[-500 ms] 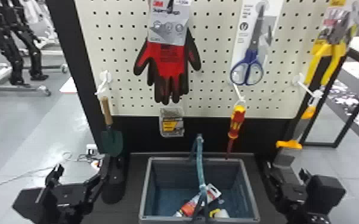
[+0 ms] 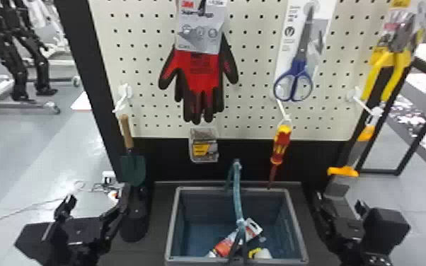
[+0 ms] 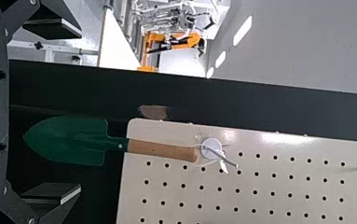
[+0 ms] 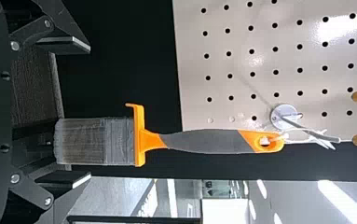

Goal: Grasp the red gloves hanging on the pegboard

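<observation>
Zero change: left gripper (image 2: 93,212) and right gripper (image 2: 339,212) idle, jaws apart. Gloves (image 2: 198,76) hang well above, between them; you haven't started reaching.

The red gloves (image 2: 199,76) are seen as red cloth, with a matt black coating on the fingers and a paper card on top. The pegboard (image 3: 264,192) is painted smooth and glossy. The trowel (image 3: 87,140) is made of green painted metal with a bare wooden handle. On the brush (image 4: 167,140), orange plastic, a matt grey grip and rough bristles are seen.
</observation>
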